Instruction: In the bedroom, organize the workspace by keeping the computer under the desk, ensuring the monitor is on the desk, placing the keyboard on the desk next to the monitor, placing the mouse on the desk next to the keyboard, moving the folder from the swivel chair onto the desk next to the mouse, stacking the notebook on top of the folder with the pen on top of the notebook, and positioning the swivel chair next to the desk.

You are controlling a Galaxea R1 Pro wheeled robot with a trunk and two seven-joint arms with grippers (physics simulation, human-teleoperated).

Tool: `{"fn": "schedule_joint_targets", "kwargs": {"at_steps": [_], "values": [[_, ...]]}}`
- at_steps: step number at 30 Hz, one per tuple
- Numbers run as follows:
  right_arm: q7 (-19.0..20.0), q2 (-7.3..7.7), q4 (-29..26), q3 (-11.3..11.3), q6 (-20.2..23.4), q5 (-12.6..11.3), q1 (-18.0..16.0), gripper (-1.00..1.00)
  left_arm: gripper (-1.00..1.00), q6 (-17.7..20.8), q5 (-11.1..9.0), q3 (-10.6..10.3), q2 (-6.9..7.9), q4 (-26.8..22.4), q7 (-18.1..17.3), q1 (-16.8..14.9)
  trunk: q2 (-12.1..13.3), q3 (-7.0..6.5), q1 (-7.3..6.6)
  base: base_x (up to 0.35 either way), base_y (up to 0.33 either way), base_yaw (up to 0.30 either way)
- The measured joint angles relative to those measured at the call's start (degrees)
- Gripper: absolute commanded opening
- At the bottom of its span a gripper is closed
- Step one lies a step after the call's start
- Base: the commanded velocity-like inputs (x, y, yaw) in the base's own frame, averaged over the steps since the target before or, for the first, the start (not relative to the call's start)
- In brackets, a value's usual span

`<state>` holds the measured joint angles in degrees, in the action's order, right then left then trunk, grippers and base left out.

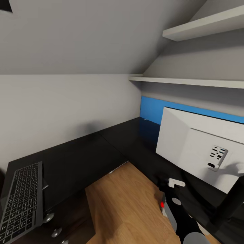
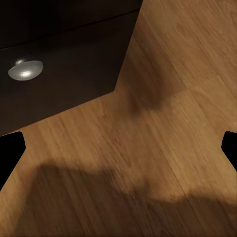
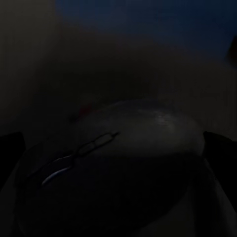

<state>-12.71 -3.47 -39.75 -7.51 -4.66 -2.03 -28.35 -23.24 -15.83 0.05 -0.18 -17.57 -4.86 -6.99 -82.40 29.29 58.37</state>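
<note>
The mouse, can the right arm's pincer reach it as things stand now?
Probably yes: the mouse lies close between the fingers of the right pincer, nothing in the way. Contact is too dark to judge.

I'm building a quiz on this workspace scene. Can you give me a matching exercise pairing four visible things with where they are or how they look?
Things:
1. keyboard
2. monitor
3. mouse
4. drawer knob

Descriptions:
A. white back faces the camera
B. close between the right end effector's fingers
C. round, silver, on a dark front
D. flat on the desk's left wing

Pairs: 1-D, 2-A, 3-B, 4-C
</note>
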Motion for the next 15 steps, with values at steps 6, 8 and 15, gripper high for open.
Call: {"fn": "schedule_joint_targets", "kwargs": {"at_steps": [6, 8, 15], "values": [[0.0, 0.0, 0.0, 0.0, -0.1, 0.0, 0.0, -1.0, 1.0, 0.0, 0.0, 0.0, 0.0, 0.0, 0.0, 0.0, 2.4, -1.08, -1.32, 0.0, 0.0, 0.0], [0.0, -0.03, 0.0, 0.0, -0.1, 0.0, 0.0, -1.0, 1.0, 0.0, 0.0, 0.0, 0.0, 0.0, 0.0, 0.0, 3.2, -1.44, -1.76, 0.0, 0.0, 0.0], [0.0, -0.06, 0.0, 0.1, -0.1, 0.0, 0.0, -1.0, 1.0, 0.0, 0.0, 0.0, 0.0, 0.0, 0.0, 0.0, 6.0, -2.69, -3.3, 0.0, 0.0, 0.0]]}}
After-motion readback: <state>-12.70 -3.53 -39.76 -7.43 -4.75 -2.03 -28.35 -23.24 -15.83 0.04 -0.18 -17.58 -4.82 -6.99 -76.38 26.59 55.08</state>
